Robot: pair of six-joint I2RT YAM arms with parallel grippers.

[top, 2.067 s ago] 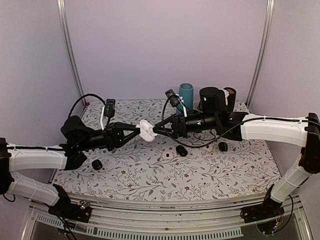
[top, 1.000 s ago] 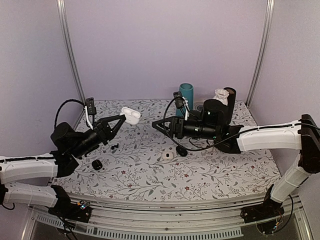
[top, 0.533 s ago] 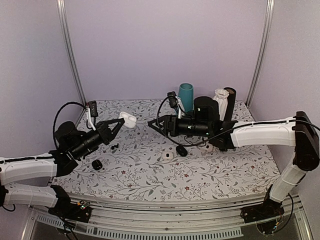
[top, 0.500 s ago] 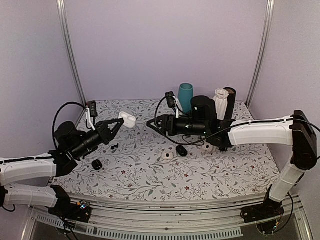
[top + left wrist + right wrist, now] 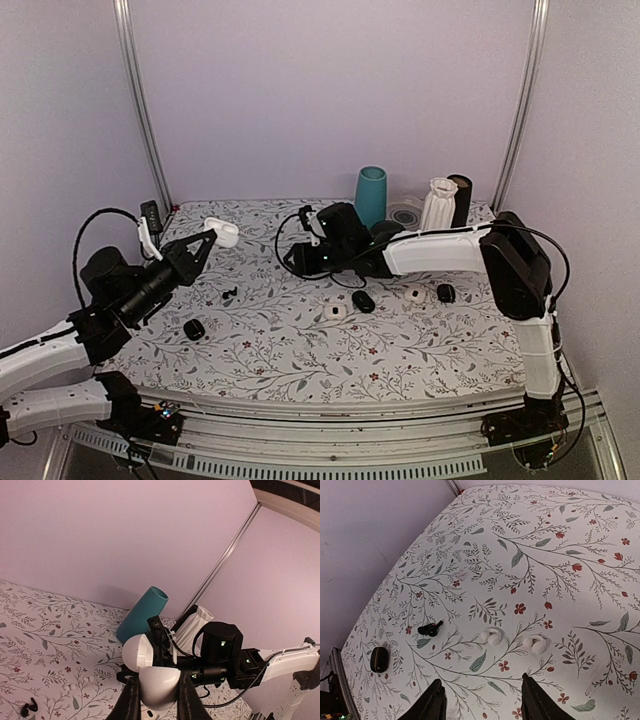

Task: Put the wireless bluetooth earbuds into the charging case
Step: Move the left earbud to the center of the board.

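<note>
- The left tool (image 5: 203, 243) is clamping its fingers on the charging case (image 5: 150, 672), a white shell with its lid standing open. It is holding the case in the air over the 9 o'clock side of the desk (image 5: 300, 350).
- A black oval case (image 5: 194, 328) is lying shut on the desk at 7 o'clock of the raised shell, well apart from both tools.
- The dark earbuds (image 5: 230, 293) are lying loose on the cloth, below the raised case at its 5 o'clock, with neither tool touching them.
- Two small white pieces (image 5: 492, 636) are lying side by side below the right tool's fingers, nearer to it than the dark pair.
- The right tool (image 5: 482, 685) is reaching over the desk's centre with its fingers apart, gripping nothing. Which item it is heading for cannot be told.
- A teal cup (image 5: 371, 197) and a white vase (image 5: 437, 203) are standing at the desk's 12 o'clock edge, out of play.
- The job appears to be only beginning: the case is open and in hand, but no bud is lifted. Both pick-ups and both seatings appear to be waiting.
</note>
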